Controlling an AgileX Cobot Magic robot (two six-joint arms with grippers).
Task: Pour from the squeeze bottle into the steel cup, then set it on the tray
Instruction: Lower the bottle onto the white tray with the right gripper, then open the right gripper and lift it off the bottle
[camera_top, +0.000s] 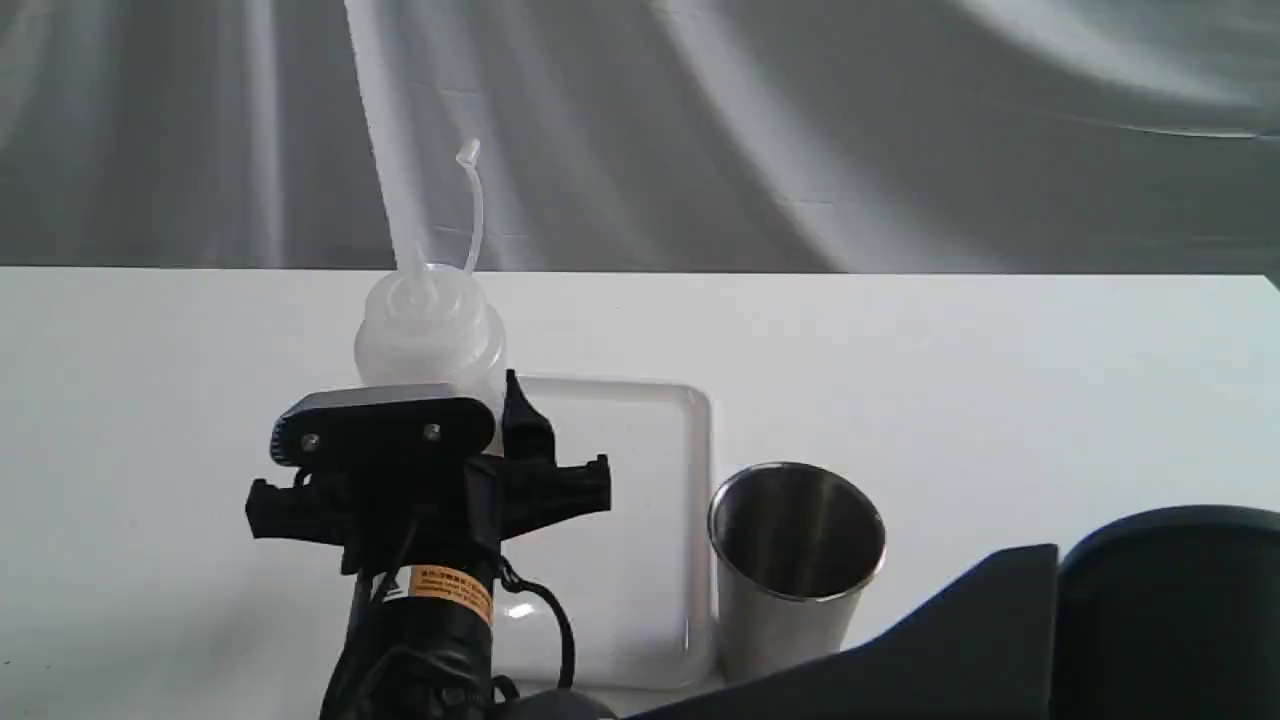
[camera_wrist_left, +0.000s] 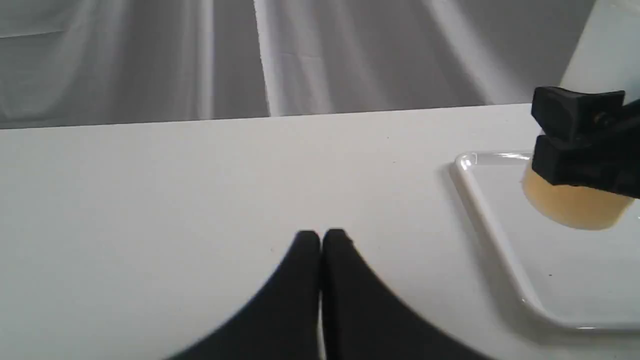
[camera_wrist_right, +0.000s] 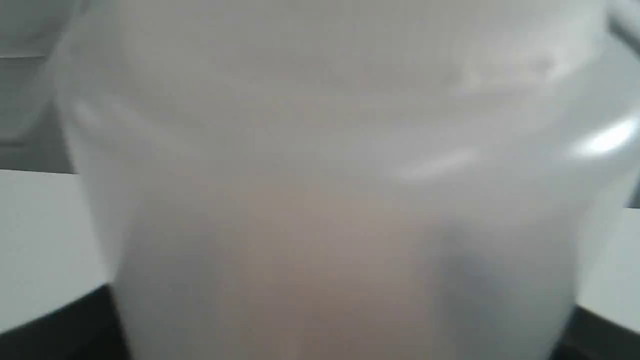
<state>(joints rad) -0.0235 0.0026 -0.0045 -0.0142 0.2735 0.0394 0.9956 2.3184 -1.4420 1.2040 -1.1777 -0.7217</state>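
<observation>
The squeeze bottle (camera_top: 430, 330) is upright over the far left part of the white tray (camera_top: 640, 600), nozzle and cap strap pointing up. My right gripper (camera_top: 435, 400) has reached across the middle and is shut on its body. The bottle (camera_wrist_right: 320, 200) fills the right wrist view. In the left wrist view, amber liquid shows in the bottle's base (camera_wrist_left: 575, 205), just below a black finger (camera_wrist_left: 575, 135); I cannot tell whether the base touches the tray (camera_wrist_left: 550, 280). The steel cup (camera_top: 790, 570) stands right beside the tray's right rim. My left gripper (camera_wrist_left: 321, 240) is shut, holding nothing, over bare table left of the tray.
A large dark arm section (camera_top: 1100, 620) fills the lower right corner of the exterior view, just in front of the cup. The white table (camera_top: 1000, 380) ends at a grey curtain (camera_top: 800, 130) behind.
</observation>
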